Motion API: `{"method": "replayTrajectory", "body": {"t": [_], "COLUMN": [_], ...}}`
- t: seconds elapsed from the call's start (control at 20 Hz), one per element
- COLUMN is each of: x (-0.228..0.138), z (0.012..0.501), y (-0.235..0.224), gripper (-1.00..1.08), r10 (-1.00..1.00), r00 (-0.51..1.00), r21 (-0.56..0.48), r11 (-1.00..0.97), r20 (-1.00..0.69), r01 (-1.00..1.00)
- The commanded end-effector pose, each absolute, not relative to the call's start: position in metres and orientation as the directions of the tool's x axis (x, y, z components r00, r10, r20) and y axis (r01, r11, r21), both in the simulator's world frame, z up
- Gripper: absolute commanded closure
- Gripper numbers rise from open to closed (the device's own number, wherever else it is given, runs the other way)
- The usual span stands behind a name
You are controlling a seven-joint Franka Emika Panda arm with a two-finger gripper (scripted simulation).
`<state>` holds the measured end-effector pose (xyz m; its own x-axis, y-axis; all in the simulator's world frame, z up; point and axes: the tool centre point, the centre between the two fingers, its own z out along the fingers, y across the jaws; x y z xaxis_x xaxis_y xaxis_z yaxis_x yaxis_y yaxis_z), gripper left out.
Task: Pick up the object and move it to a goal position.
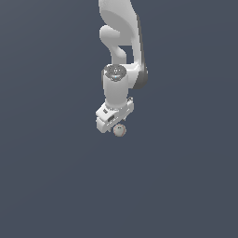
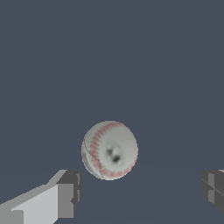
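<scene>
Simulated scene, flat blue-grey void, no furnishings or walls

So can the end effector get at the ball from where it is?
Probably yes. The end effector is open, with the ball just beyond its fingertips and nothing blocking in either view.
</scene>
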<state>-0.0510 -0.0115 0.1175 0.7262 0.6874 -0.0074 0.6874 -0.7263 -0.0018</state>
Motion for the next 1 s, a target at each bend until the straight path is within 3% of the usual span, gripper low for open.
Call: {"method": "replayTrajectory", "body": {"t": [0.0,0.5,0.95], "x": [-0.055,-0.066,-0.068], "z": [0.112,0.100,0.097], "y": [-0.008,0.002,0.004], "gripper": [-0.92,-0.92,-0.92], "r10": [0.739,0.846,0.859], "r00": [0.674,0.533,0.512], "r21": [-0.001,0.000,0.000], "r11": [-0.674,-0.533,-0.512], "r20": [-0.006,-0.001,0.000], "r01": [0.739,0.846,0.859]}}
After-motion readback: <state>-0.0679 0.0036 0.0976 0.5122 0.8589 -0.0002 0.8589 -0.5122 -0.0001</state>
